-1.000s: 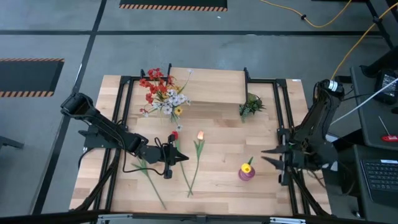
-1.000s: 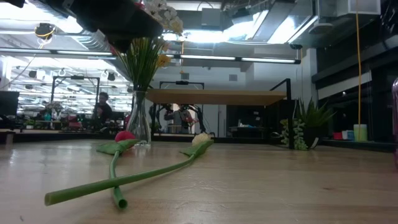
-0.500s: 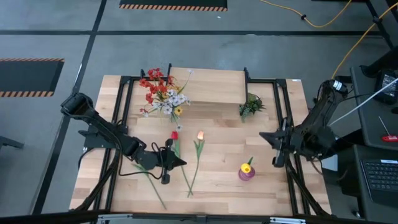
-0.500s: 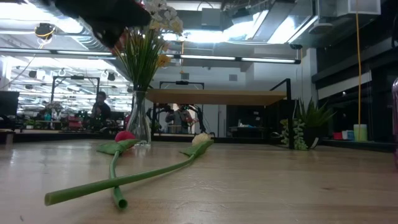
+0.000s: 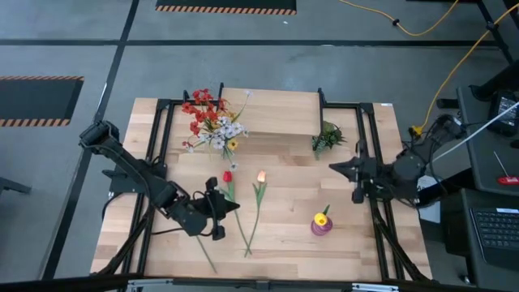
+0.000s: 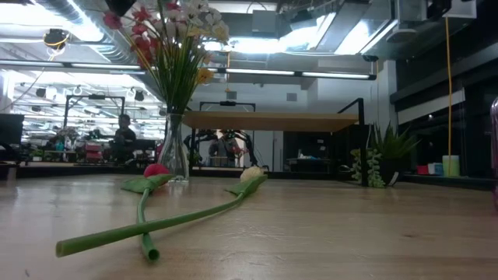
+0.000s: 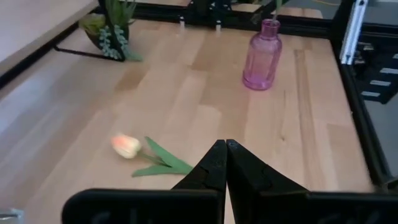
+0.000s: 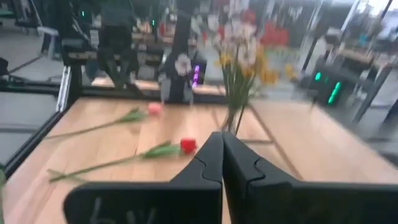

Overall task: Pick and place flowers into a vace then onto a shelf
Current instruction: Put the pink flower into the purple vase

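The left claw (image 5: 233,206) is clenched on nothing, well above the wooden worktop (image 5: 284,235) beside the red tulip (image 5: 227,176). The right claw (image 5: 334,168) is clenched and empty at the right side. The orange tulip (image 5: 261,176) lies mid-worktop. The spray flowers (image 5: 209,120) stand in a clear glass vase just left of the light wood shelf (image 5: 276,112). A yellow tulip (image 5: 322,218) sits in a pink glass bottle (image 7: 262,55).

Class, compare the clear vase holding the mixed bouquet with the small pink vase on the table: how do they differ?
The clear vase holds a full bouquet of red, white and yellow flowers; the pink vase holds a single yellow flower. The clear vase stands beside the shelf, the pink vase near the table's front right. Both stand upright.
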Robot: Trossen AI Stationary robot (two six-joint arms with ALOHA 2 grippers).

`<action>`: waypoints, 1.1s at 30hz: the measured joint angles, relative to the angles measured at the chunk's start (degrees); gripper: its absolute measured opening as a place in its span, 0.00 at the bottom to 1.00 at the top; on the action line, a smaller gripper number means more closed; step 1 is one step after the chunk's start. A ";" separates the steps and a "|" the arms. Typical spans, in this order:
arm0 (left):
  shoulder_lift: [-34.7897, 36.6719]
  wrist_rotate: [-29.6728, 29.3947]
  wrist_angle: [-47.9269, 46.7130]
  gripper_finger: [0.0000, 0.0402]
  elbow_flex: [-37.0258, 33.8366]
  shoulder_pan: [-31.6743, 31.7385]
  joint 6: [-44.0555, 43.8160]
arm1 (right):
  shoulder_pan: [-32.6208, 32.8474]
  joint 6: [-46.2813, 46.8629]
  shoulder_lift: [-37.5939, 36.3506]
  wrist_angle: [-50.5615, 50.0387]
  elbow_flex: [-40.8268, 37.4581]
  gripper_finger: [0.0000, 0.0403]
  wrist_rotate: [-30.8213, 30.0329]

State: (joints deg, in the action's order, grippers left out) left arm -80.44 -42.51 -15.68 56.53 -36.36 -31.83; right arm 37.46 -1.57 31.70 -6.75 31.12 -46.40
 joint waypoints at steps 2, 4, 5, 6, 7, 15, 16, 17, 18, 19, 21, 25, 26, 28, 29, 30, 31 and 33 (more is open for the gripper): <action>0.00 0.07 -0.19 0.01 0.01 0.52 -0.85 | -2.38 1.64 0.03 -2.28 0.77 0.00 2.53; 0.00 0.68 -1.65 0.00 0.04 1.14 -3.60 | -3.90 1.72 0.03 -2.47 0.86 0.00 3.04; 0.00 1.38 -2.96 0.00 0.05 1.52 -5.32 | -4.41 1.51 0.00 -2.50 0.86 0.00 3.00; 0.00 2.51 -5.32 0.00 0.40 1.79 -7.94 | -4.66 1.51 0.00 -2.57 0.86 0.00 2.96; -0.02 3.94 -8.86 0.00 1.25 2.05 -11.60 | -4.68 1.53 0.00 -2.89 0.86 0.00 2.99; -1.61 18.74 -36.53 0.00 10.88 1.46 -41.99 | -4.68 5.67 0.10 -6.11 0.17 0.00 3.02; -2.10 19.68 -38.15 0.00 11.91 0.82 -44.07 | -4.68 6.35 0.16 -6.61 -0.02 0.00 3.03; -2.79 20.63 -39.95 0.00 12.79 0.11 -46.13 | -4.68 7.23 0.23 -6.96 -0.14 0.00 3.03; -3.62 21.88 -41.38 0.00 13.62 -0.55 -48.64 | -4.68 7.50 0.23 -7.07 -0.25 0.00 3.03; -4.55 23.34 -42.67 0.00 14.45 -1.19 -51.71 | -4.68 7.55 0.29 -7.07 -0.29 0.00 3.02; -6.56 26.92 -46.43 0.00 15.92 -2.63 -58.77 | -4.68 7.54 0.56 -6.78 -0.29 0.00 3.03; -11.72 35.58 -53.21 0.00 18.61 -5.33 -70.14 | -4.68 7.56 1.05 -6.76 -0.29 0.00 3.01; -12.70 37.26 -54.48 0.01 19.35 -5.99 -72.50 | -4.68 7.58 1.22 -6.76 -0.30 0.00 3.01; -14.19 38.04 -55.98 0.00 20.15 -7.51 -77.43 | -4.68 8.34 1.55 -6.84 -0.32 0.00 3.02; -14.80 37.84 -56.33 0.00 20.22 -8.15 -79.46 | -4.68 8.88 1.83 -6.80 -0.32 0.00 3.01; -15.23 37.49 -56.40 0.00 20.22 -8.63 -81.52 | -4.68 9.03 2.07 -6.77 -0.32 0.00 3.01; -15.55 37.21 -56.24 0.00 20.23 -9.01 -83.42 | -4.66 9.03 2.41 -6.79 -0.32 0.00 3.03; -16.27 36.13 -56.22 0.01 20.26 -9.72 -86.94 | -4.67 9.03 3.06 -6.82 -0.32 0.00 3.03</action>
State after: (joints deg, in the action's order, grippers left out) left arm -96.71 -6.38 -71.90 76.79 -46.08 -118.78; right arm 32.79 7.46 34.76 -13.56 30.81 -43.38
